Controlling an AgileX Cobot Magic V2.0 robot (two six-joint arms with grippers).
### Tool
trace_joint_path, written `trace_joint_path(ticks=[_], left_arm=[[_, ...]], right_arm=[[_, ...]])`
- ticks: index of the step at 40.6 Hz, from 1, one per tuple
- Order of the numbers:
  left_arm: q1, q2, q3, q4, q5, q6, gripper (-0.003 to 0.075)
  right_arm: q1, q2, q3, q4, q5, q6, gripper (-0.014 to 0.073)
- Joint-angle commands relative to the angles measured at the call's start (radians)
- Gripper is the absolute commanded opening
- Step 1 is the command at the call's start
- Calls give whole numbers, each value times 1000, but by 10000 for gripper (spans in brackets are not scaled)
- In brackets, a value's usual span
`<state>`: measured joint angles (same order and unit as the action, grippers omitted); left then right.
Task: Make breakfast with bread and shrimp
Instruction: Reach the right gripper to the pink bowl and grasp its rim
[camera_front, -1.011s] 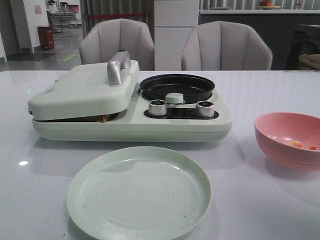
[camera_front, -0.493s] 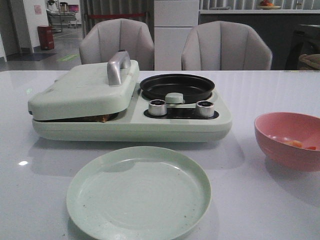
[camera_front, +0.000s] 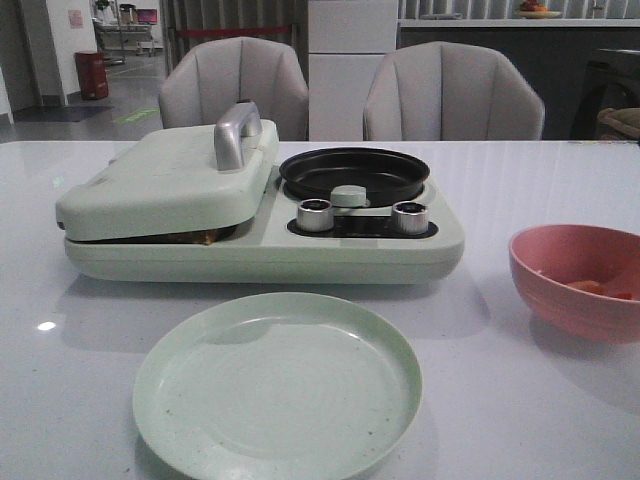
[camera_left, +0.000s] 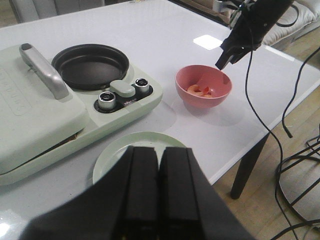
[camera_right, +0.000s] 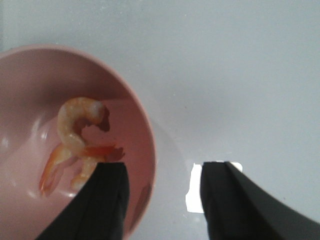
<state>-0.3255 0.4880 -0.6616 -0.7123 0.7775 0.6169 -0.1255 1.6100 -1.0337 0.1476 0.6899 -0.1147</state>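
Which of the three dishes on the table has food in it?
The pink bowl, holding shrimp; the green plate and black pan are bare.

Dim front view, table (camera_front: 520, 180) glare, perhaps soft-focus

No legible text, embossed lettering on grill lid (camera_left: 30, 120) unreadable

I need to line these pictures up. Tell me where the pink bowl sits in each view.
Front view: pink bowl at the right edge, right of the cooker.
Left wrist view: bowl right of the cooker, under the right gripper.
Right wrist view: bowl's rim on the left, shrimp inside.
Shared landmark: the shrimp.
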Motion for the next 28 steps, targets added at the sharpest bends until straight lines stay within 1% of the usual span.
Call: trace_joint_path(ticks=[1,10,12,15,18,22,24,28], left_arm=[[-8,4,-26,-45,-57,2,102],[-8,4,-26,-45,-57,2,102],[-8,4,-26,-45,-57,2,102],[-8,4,-26,-45,-57,2,102],[-8,4,-26,-45,-57,2,102],[-8,4,-26,-45,-57,2,102],[-8,4,-26,-45,-57,2,102],[-8,4,-26,-45,-57,2,102]], right_arm=[[-5,17,-42,36,-81,-9,440],[-2,95,-43,56,-114,-9,438],[-2,103,-43,56,-114,-11,416],[-2,110,-43,56,-111,-16,343],[-2,110,-43,63,-111,-16,238],[-2,110,-43,74,-106,-16,131],[-2,109,-43,74,-105,-16,93],[-2,85,-46,74,-103,-34,46]])
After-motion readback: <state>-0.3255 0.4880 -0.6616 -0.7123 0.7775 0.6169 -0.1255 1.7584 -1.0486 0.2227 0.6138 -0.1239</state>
